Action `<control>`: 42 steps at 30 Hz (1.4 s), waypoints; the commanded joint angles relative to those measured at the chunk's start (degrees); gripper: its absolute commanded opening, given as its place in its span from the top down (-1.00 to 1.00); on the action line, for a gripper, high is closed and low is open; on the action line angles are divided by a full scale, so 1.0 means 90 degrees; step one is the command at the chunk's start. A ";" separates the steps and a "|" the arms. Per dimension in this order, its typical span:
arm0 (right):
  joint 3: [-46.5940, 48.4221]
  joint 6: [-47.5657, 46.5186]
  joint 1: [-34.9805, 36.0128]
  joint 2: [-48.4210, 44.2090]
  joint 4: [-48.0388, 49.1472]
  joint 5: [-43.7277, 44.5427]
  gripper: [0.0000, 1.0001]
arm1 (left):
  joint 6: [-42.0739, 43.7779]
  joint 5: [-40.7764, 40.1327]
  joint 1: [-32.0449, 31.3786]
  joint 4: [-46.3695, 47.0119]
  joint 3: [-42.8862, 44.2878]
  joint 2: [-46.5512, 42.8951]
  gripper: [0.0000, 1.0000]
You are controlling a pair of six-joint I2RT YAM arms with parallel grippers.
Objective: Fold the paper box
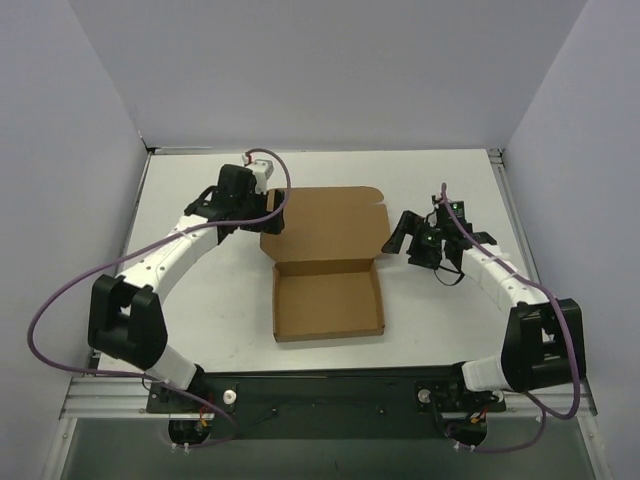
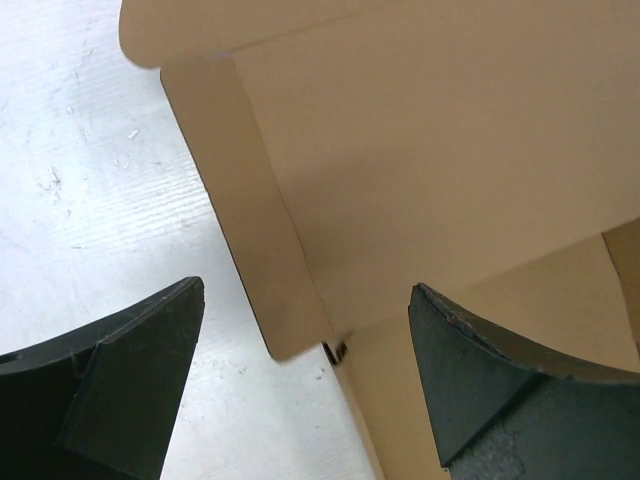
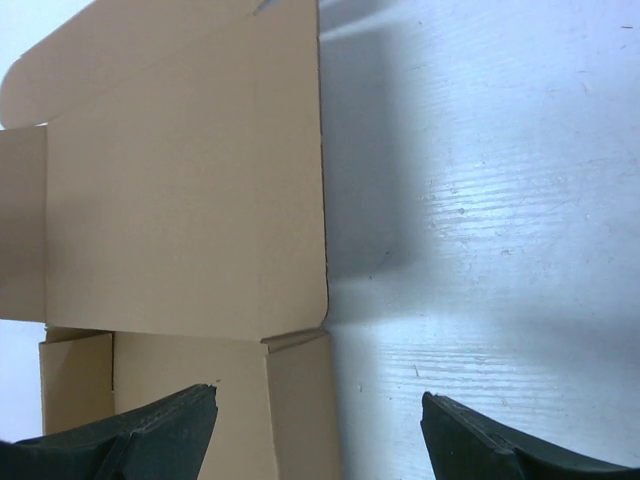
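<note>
The brown paper box [image 1: 328,300] stands in the middle of the table as an open tray, its lid [image 1: 324,225] laid flat behind it. My left gripper [image 1: 272,212] hangs open at the lid's left edge, beside the lid's side flap [image 2: 250,230], holding nothing. In the left wrist view its fingers [image 2: 130,380] straddle that flap and the tray's back left corner. My right gripper [image 1: 398,235] is open at the lid's right edge, just above the tray's back right corner [image 3: 295,345]. One right finger [image 3: 150,440] hangs over the tray, the other over bare table.
White table [image 1: 200,300] with grey walls on three sides. A metal rail runs along the right edge [image 1: 515,215]. Purple cables loop off both arms. The arm bases sit on the black bar at the near edge [image 1: 330,390].
</note>
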 commanded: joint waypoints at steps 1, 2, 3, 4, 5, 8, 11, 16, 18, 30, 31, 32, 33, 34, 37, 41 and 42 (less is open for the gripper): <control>0.0585 -0.0450 -0.0050 0.0425 0.0151 -0.0235 -0.68 | 0.0008 0.0068 0.0407 -0.0048 0.0625 0.0664 -0.86; 0.0672 -0.0480 -0.0050 0.0522 0.0219 -0.0254 -0.68 | -0.0089 0.0185 0.0466 -0.0029 0.0723 0.0858 -0.86; 0.0847 -0.0547 -0.0059 0.0716 0.0239 -0.0264 -0.68 | -0.0148 0.0390 0.0525 0.0010 0.0743 0.0928 -0.85; 0.0975 -0.0597 -0.0069 0.0834 0.0278 -0.0342 -0.67 | -0.0178 0.0450 0.0603 0.0020 0.0753 0.1006 -0.81; 0.1082 -0.0636 -0.0079 0.0942 0.0279 -0.0362 -0.67 | -0.0178 0.0479 0.0623 0.0001 0.0762 0.1104 -0.79; 0.1580 -0.0811 -0.0089 0.1469 0.0259 -0.0634 -0.65 | -0.0081 0.0285 0.0662 -0.0126 0.0559 0.1105 -0.76; 0.2088 -0.0890 -0.0089 0.1928 0.0249 -0.0830 -0.63 | -0.0100 0.0411 0.0672 0.0059 0.0217 0.0939 -0.71; 0.2460 -0.0861 -0.0079 0.2359 0.0259 -0.1065 -0.52 | -0.0168 0.0724 0.0662 0.0333 0.0001 0.1007 -0.28; 0.2422 -0.0861 -0.0079 0.2330 0.0269 -0.1065 -0.52 | -0.0217 0.0743 0.0672 0.0275 0.0049 0.1133 -0.17; 0.1992 -0.1075 -0.0118 0.1958 0.0308 -0.0645 -0.58 | -0.0061 0.0665 0.0594 0.0498 -0.0067 0.1144 0.56; 0.2021 -0.1085 -0.0118 0.1968 0.0308 -0.0636 -0.59 | -0.0032 0.0617 0.0574 0.0499 -0.0077 0.1134 0.63; 0.2069 -0.1095 -0.0137 0.2007 0.0298 -0.0665 -0.59 | 0.0007 0.0587 0.0536 0.0537 -0.0097 0.1115 0.65; 0.2108 -0.1124 -0.0147 0.2046 0.0298 -0.0694 -0.59 | 0.0017 0.0558 0.0526 0.0557 -0.0106 0.1105 0.66; 0.2225 -0.1134 -0.0157 0.2075 0.0308 -0.0733 -0.59 | 0.0037 0.0538 0.0516 0.0577 -0.0116 0.1105 0.68; 0.2450 -0.1047 -0.0177 0.2261 0.0114 -0.0908 -0.57 | 0.0047 0.0509 0.0457 0.0645 -0.0165 0.1095 0.74; 0.2345 -0.0793 -0.0099 0.2097 0.0015 -0.1036 -0.54 | 0.0047 0.0304 0.0360 0.0723 -0.0233 0.0988 0.81; 0.2247 -0.0725 -0.0079 0.1999 -0.0014 -0.0959 -0.53 | 0.0047 0.0255 0.0301 0.0752 -0.0263 0.0949 0.84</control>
